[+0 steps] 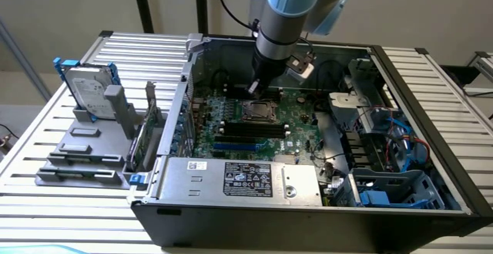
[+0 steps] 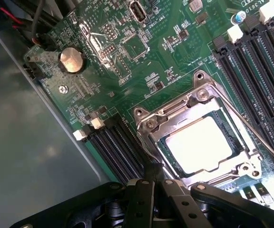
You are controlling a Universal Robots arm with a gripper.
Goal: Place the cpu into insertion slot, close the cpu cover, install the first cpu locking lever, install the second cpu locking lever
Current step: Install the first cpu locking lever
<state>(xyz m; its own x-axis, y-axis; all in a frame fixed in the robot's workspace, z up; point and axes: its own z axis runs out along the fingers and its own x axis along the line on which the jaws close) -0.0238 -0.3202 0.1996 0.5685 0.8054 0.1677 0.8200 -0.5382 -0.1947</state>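
The cpu lies flat in the insertion slot, its pale top showing through the window of the cpu cover. The silvery cover is down over it. A thin locking lever runs along one side of the socket. A second lever runs along the side nearest my fingers. My gripper is shut, with its tips at that lever's end by the socket's edge. In the exterior view the gripper hangs just behind the socket inside the open computer case.
Long black memory slots flank the socket, with more beside my fingers. A coin battery sits on the green board. The grey power supply box fills the case front, a blue drive cage stands at the exterior view's right, and a hard drive stands outside.
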